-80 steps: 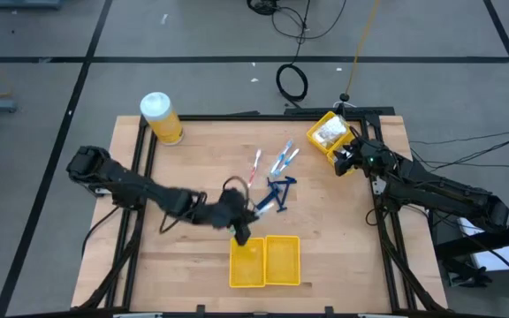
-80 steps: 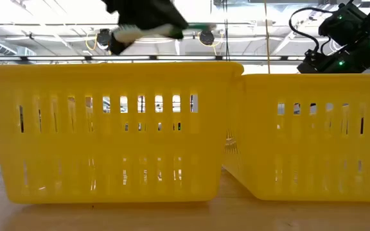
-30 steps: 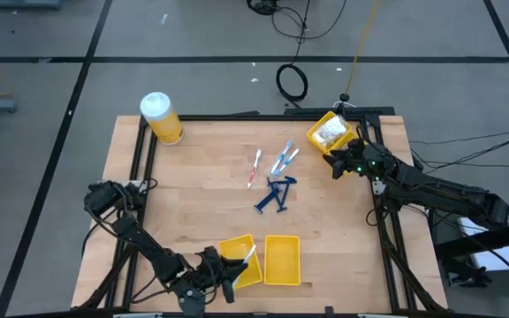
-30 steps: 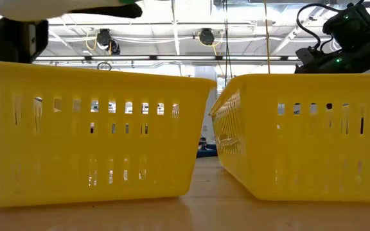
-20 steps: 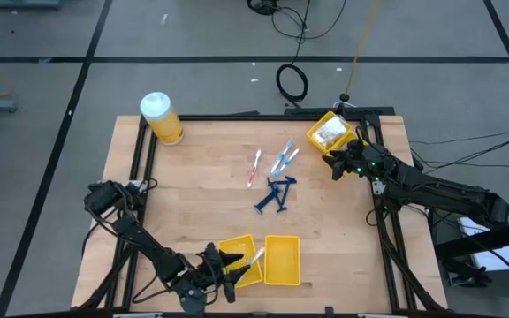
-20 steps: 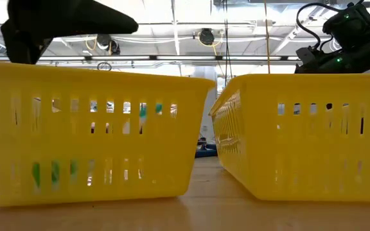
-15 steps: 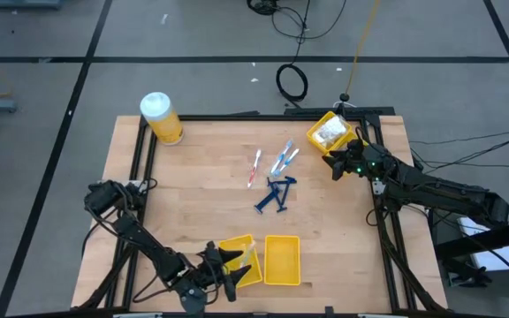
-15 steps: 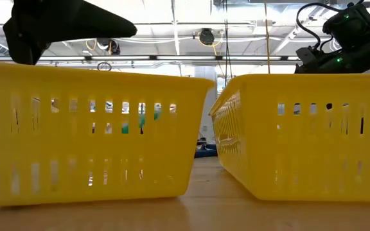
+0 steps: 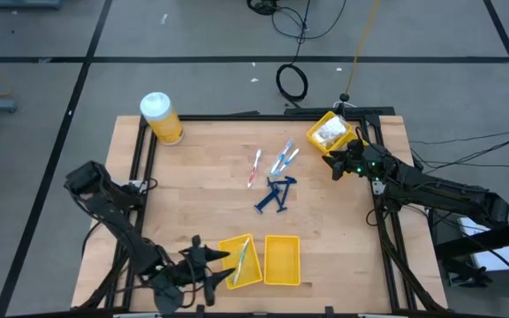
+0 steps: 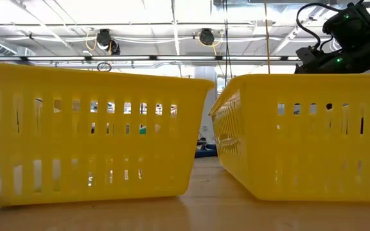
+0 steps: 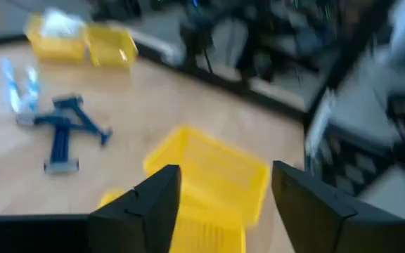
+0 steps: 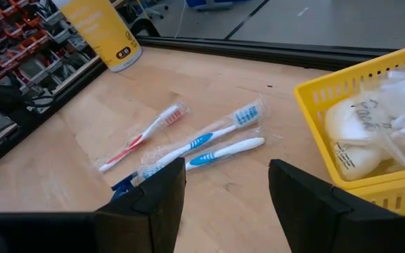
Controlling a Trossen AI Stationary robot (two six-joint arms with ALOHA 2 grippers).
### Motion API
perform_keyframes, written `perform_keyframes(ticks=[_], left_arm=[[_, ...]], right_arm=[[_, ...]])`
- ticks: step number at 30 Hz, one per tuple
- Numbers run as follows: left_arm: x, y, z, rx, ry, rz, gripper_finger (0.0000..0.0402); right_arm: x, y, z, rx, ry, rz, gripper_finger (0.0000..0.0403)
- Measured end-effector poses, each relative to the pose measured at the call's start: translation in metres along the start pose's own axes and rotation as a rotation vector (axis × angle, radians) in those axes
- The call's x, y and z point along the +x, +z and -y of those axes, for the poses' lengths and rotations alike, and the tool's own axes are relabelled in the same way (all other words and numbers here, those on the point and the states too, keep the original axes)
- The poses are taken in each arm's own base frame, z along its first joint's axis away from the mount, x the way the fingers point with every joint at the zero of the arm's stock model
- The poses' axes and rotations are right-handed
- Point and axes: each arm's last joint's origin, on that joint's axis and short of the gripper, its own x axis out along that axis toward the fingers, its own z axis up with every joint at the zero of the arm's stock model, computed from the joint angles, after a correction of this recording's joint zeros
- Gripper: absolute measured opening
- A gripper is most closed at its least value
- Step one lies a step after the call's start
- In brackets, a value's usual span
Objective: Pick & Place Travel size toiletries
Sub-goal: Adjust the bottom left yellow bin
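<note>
A white and green toothbrush [image 9: 242, 260] lies slanted inside the left of two yellow bins [image 9: 225, 245] at the table's near edge. My left gripper [image 9: 216, 263] hangs open just left of that bin, with nothing between its fingers [image 11: 143, 204]. Wrapped toothbrushes [image 9: 281, 157], a red-and-white one [image 9: 254, 168] and dark blue razors [image 9: 274, 193] lie flat mid-table. My right gripper [image 9: 330, 165] waits open at the far right, beside a yellow bin [image 9: 318, 140] holding clear packets [image 12: 371, 126].
A big yellow jar with a white lid [image 9: 161, 117] stands at the far left corner. The second near bin [image 9: 282, 261] sits right of the first. In the low view both near bins [image 10: 95, 128] fill the foreground. Bare wood lies between the toiletries and the near bins.
My left gripper has opened and let go of the toothbrush, which has dropped into the left near bin and lies there. The gripper has then risen and drawn back toward the table's left edge, leaving the low view. The right arm has shifted a little.
</note>
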Motion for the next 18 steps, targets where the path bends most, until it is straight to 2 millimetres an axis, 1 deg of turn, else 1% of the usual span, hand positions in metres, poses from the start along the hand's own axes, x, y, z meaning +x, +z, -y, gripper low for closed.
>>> perform_keyframes(ticks=[2, 5, 7, 9, 12, 16, 18], left_arm=[[-0.006, -0.005, -0.006, 0.027, -0.027, -0.13, 0.0188], [-0.013, -0.016, -0.02, 0.011, -0.014, -0.399, 0.0151], [-0.016, -0.024, -0.032, -0.037, 0.061, -0.574, 0.0126], [-0.018, -0.029, -0.046, -0.072, 0.187, -0.7, 0.0102], [-0.016, -0.027, -0.058, -0.106, 0.313, -0.727, 0.0065], [-0.007, -0.023, -0.061, -0.079, 0.304, -0.703, 0.0011], [0.003, -0.025, -0.061, -0.081, 0.297, -0.711, 0.0007]], right_arm=[[0.0, 0.0, 0.0, 0.0, 0.0, 0.0, 0.0192], [0.0, 0.0, 0.0, -0.001, 0.0, 0.0, 0.0192], [0.0, 0.0, 0.0, -0.001, 0.0, 0.0, 0.0192], [0.0, 0.0, 0.0, -0.001, 0.0, 0.001, 0.0192], [0.0, 0.0, 0.0, 0.001, 0.0, 0.001, 0.0192], [0.0, 0.0, 0.0, 0.001, 0.0, 0.001, 0.0192], [0.0, 0.0, 0.0, 0.001, -0.001, 0.002, 0.0192]])
